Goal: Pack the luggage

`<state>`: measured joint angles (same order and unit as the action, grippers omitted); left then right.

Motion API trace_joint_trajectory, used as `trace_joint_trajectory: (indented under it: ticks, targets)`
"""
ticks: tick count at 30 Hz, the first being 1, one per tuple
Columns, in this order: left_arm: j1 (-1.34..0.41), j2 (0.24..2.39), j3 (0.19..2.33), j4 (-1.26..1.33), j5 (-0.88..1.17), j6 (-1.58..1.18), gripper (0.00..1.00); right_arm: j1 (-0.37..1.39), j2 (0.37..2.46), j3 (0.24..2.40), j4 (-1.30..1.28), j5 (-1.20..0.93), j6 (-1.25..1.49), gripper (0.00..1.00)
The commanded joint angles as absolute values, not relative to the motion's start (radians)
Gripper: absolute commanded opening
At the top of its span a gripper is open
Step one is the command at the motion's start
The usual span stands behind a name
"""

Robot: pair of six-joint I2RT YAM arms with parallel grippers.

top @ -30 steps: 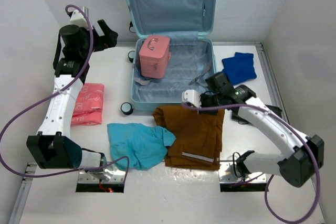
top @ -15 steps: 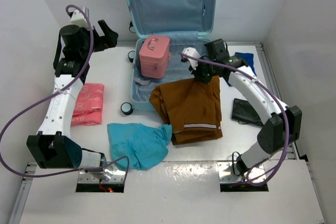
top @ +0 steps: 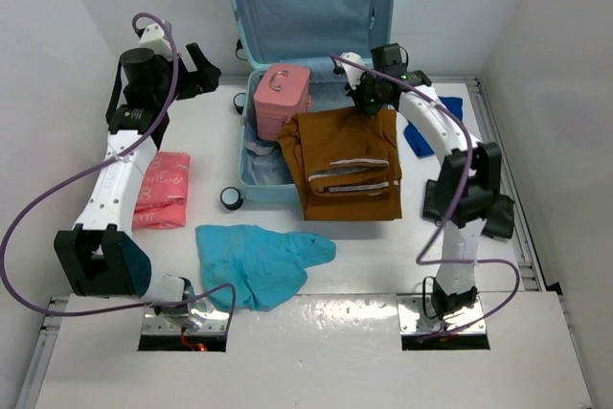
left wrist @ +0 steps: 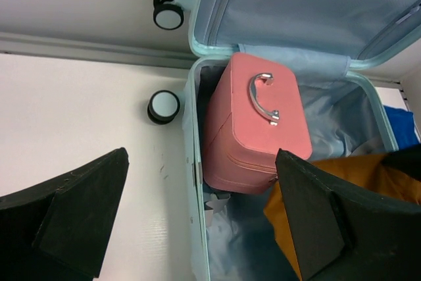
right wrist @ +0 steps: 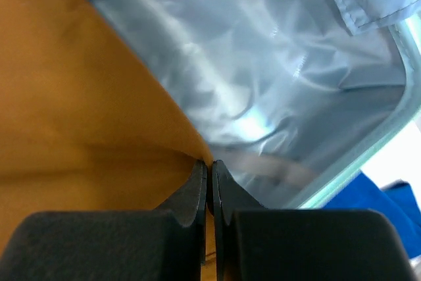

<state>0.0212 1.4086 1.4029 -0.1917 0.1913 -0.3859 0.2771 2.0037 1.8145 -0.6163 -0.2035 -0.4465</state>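
Count: one luggage (top: 306, 7), one pink case (top: 281, 100), four loose textiles, two arms.

- The luggage lies open at the far middle of the table (top: 192, 141), lid propped upright against the back wall. It has a pale aqua hard shell, crinkled grey-blue lining and black casters.
- The pink case is boxy and smooth, with a metal handle on top. It stands in the luggage's left half.
- The brown trousers (top: 350, 165) are matte cloth with pale stripe bands. They are draped over the luggage's right half and spill past its near rim.
- The teal garment (top: 259, 261) is crumpled on the table on the near side of the luggage.
- The coral folded cloth (top: 161, 189) lies left of the luggage, and the blue cloth (top: 412, 138) right of it.

Arms:
- The right arm is stretched far forward. We see the right gripper (right wrist: 209, 166) over the luggage's far right corner, fingers pressed together with the trousers' edge pinched between them.
- The left arm is raised and bent. The left gripper (top: 203, 66) hangs left of the luggage, jaws spread wide, holding nothing.
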Motion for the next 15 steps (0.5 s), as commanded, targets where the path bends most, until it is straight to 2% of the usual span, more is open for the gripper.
trace_joint_trajectory:
  ticks: [1, 5, 10, 15]
  targets:
    - [0.023, 1.428, 1.404, -0.156, 0.202, -0.388, 1.0, 0.233, 2.092, 1.988, -0.382, -0.14, -0.443, 0.0]
    - [0.014, 1.474, 1.414, -0.156, 0.202, -0.388, 1.0, 0.215, 2.218, 2.077, -0.335, -0.141, -0.446, 0.0]
    - [0.014, 1.515, 1.436, -0.156, 0.202, -0.388, 1.0, 0.199, 2.304, 2.102, -0.125, -0.106, -0.434, 0.0]
    - [0.014, 1.548, 1.454, -0.156, 0.193, -0.388, 1.0, 0.167, 2.367, 2.115, 0.032, -0.159, -0.312, 0.0]
